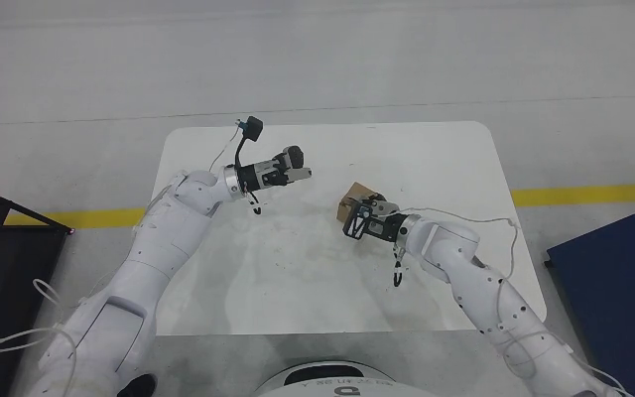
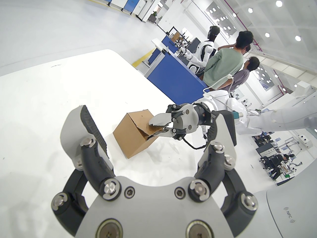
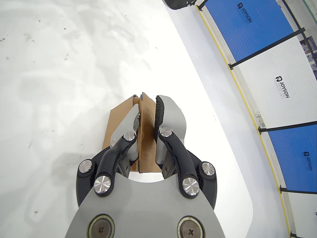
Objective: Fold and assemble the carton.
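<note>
Seen from above, a small brown cardboard carton (image 1: 354, 193) lies on its side on a white table (image 1: 446, 149), near the centre at about 1 o'clock. The right gripper (image 1: 362, 220), at the carton's 5 o'clock, has its fingers pressed nearly together on an end flap (image 3: 145, 125). The left gripper (image 1: 298, 171) hangs at the carton's 10 o'clock, well apart from it, spread wide and holding nothing.

The body already looks squared up, so the step in hand seems to be closing this end. The next move probably calls for the left gripper to steady the body while the flap is folded in.

The carton is plain and corrugated, with sharp side creases and a crumpled flap edge.
</note>
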{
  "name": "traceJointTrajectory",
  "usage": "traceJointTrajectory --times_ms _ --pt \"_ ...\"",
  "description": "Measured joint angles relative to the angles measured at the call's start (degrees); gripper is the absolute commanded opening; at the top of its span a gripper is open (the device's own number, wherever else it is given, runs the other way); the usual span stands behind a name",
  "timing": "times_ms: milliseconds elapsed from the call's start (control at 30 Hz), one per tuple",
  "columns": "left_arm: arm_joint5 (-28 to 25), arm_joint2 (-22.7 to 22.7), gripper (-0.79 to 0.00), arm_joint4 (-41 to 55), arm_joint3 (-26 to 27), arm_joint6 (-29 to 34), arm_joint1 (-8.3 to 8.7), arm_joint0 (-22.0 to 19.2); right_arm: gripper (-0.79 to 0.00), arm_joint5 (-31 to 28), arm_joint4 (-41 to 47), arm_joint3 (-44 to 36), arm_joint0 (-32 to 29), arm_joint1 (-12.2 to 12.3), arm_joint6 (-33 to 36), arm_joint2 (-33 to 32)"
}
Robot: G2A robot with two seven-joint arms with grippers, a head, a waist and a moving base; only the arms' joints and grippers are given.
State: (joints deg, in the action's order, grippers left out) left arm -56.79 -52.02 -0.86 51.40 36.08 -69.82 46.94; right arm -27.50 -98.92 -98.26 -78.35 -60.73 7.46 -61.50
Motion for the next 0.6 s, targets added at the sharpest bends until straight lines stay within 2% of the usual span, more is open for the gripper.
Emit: traceJointTrajectory --times_ms 100,433,600 --pt "0.00 0.00 0.000 0.00 0.00 0.00 0.00 0.00 -0.563 -0.21 0.31 0.05 -0.07 -0.02 -0.55 -0.18" --pt "0.00 0.00 0.000 0.00 0.00 0.00 0.00 0.00 -0.579 -0.35 -0.01 -0.58 -0.83 -0.03 -0.76 -0.54" --pt "0.00 0.00 0.000 0.00 0.00 0.00 0.00 0.00 -0.557 -0.41 0.33 -0.20 -0.94 -0.15 -0.21 -0.36"
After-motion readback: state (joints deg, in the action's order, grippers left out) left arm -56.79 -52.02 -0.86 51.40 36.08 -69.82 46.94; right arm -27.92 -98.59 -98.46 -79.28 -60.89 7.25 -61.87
